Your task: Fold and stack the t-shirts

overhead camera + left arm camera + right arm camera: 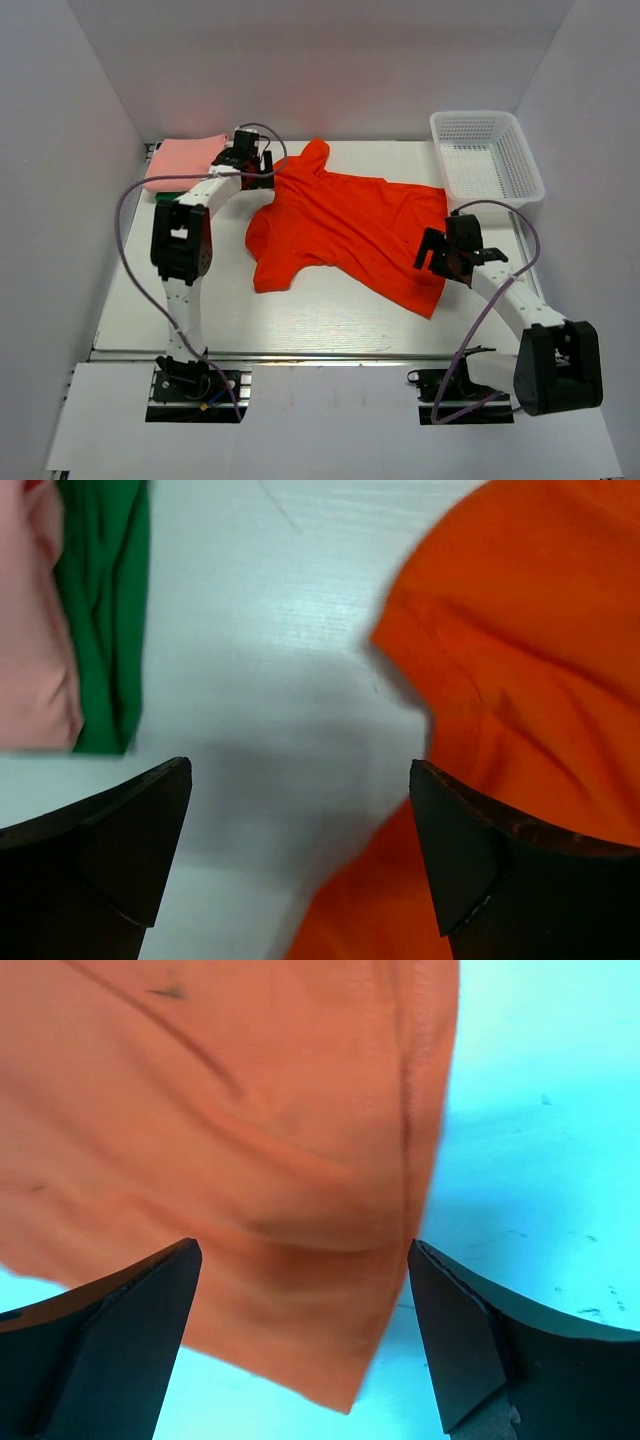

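Observation:
The orange-red t-shirt [345,232] lies spread flat, slanted across the middle of the table. The pale salmon-pink shirt [183,160] lies folded on top of the dark green shirt [166,196] at the back left. My left gripper [258,168] is open just above the table beside the orange shirt's upper sleeve [520,650]; the green shirt [105,610] and pink shirt [30,630] show at its left. My right gripper [432,258] is open over the orange shirt's lower right corner [300,1210]. Both grippers are empty.
A white plastic mesh basket [485,160] stands at the back right. White walls close in the table at the left, the back and the right. A metal rail [320,355] runs along the table's near edge.

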{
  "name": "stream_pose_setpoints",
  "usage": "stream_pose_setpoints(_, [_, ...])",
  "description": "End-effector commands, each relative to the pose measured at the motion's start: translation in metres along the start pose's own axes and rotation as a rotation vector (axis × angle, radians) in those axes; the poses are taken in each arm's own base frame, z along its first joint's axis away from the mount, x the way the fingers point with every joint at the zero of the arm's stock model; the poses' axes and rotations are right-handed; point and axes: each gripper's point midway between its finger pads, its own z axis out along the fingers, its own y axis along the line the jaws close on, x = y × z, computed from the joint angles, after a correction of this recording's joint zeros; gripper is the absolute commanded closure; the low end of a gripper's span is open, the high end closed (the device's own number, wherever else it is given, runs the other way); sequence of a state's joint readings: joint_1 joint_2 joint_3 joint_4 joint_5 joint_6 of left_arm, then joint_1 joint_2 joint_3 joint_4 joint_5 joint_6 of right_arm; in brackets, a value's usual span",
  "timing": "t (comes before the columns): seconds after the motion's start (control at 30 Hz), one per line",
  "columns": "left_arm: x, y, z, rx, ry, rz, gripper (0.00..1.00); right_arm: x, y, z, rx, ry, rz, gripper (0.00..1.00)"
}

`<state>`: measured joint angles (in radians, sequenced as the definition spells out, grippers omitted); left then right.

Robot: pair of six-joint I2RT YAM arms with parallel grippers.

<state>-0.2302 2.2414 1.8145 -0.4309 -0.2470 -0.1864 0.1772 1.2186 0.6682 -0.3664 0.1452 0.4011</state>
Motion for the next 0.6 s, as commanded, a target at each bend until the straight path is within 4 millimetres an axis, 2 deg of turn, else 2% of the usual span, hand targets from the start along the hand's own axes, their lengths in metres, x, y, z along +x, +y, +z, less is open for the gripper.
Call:
stream_pose_setpoints(0.0, [-0.029,0.007,-0.091,0.039,-0.079,-0.092,0.00,-0.006,0.020,-0.016,-0.108,-0.031,0.008,0.10])
stream_pose_setpoints(0.07, [-0.003,0.014,-0.107,0.030,-0.036,-0.121,0.00,0.003,0.019,-0.018,-0.125,-0.018,0.007,0.10])
stream_pose_setpoints(0.1, [0.026,0.023,-0.120,0.020,0.003,-0.131,0.00,0.008,0.023,-0.021,-0.151,-0.003,0.011,0.10])
stream_pose_setpoints(0.17, [0.056,0.026,-0.132,0.027,0.042,-0.184,0.00,0.016,0.028,-0.026,-0.188,0.011,-0.025,0.10])
stream_pose_setpoints(0.2, [0.085,0.031,-0.143,0.029,0.081,-0.196,0.00,0.018,0.041,-0.033,-0.262,0.021,-0.050,0.10])
stream_pose_setpoints(0.27, [0.111,0.041,-0.150,-0.014,0.108,-0.247,0.00,0.013,0.057,-0.044,-0.337,0.002,-0.106,0.10])
stream_pose_setpoints(0.3, [0.139,0.051,-0.150,-0.058,0.149,-0.251,0.00,0.019,0.081,-0.054,-0.437,0.010,-0.175,0.10])
stream_pose_setpoints(0.33, [0.145,0.053,-0.158,-0.060,0.148,-0.277,0.00,0.016,0.094,-0.061,-0.480,-0.001,-0.209,0.10])
stream_pose_setpoints(0.37, [0.161,0.060,-0.159,-0.077,0.174,-0.287,0.00,0.016,0.113,-0.071,-0.540,-0.021,-0.266,0.10])
stream_pose_setpoints(0.4, [0.168,0.058,-0.163,-0.057,0.187,-0.288,0.00,0.023,0.129,-0.071,-0.575,-0.014,-0.331,0.10])
stream_pose_setpoints(0.47, [0.168,0.057,-0.170,-0.030,0.144,-0.311,0.00,0.029,0.156,-0.079,-0.636,-0.017,-0.416,0.10])
stream_pose_setpoints(0.5, [0.175,0.058,-0.169,-0.026,0.132,-0.314,0.00,0.033,0.178,-0.084,-0.668,-0.003,-0.468,0.10])
stream_pose_setpoints(0.57, [0.176,0.056,-0.171,-0.001,0.115,-0.321,0.00,0.062,0.203,-0.065,-0.652,0.072,-0.569,0.10])
